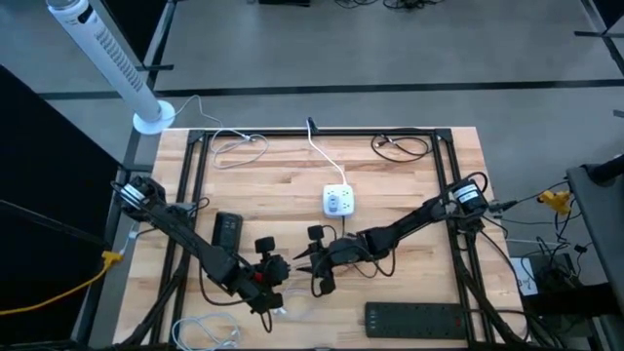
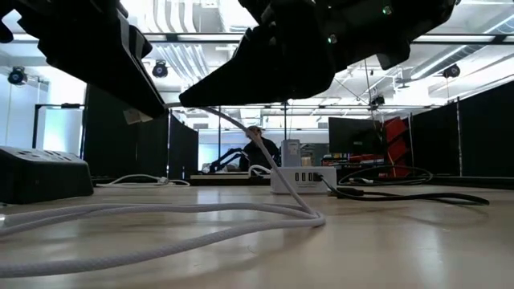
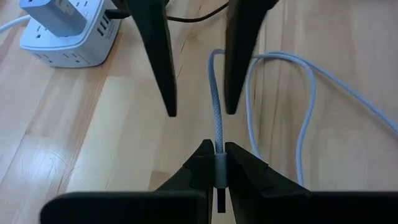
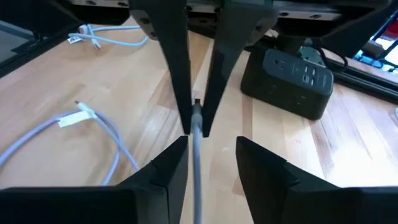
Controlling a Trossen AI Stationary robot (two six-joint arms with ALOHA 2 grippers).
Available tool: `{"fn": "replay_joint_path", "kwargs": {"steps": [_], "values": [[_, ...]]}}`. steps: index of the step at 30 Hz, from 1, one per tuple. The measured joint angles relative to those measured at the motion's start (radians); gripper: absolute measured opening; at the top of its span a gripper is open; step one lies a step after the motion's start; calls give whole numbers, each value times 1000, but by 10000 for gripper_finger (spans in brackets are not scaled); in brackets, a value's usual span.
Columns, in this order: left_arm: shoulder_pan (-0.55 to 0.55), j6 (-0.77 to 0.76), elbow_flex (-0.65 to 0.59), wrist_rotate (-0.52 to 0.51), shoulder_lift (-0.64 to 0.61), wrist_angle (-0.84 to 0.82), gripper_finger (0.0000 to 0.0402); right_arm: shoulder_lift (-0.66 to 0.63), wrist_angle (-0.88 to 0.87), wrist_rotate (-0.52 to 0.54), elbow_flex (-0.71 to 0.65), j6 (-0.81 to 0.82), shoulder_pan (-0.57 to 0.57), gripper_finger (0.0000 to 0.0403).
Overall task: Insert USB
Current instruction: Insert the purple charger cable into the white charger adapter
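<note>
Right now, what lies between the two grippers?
In the left wrist view, only the white braided cable bridges the gap: the left gripper pinches it near its plug, and it runs up between the open fingers of the right gripper.

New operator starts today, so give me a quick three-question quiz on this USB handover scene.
1. True or false: the left gripper is shut on the white cable.
2. How do the right gripper's jaws stand? A) open around the cable B) clamped on the white charging hub
3. Which colour is the power strip at the table's near edge?

Key: 1 true; 2 A; 3 black.
</note>
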Motion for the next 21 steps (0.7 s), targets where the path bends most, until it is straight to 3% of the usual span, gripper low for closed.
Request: {"fn": "replay_joint_path", "kwargs": {"steps": [9,21], "values": [[0,3,0,-1,0,-1,18,27,1,-59,3,28,0,33],[0,3,0,-7,0,-3,18,48,32,-59,3,12,0,47]]}}
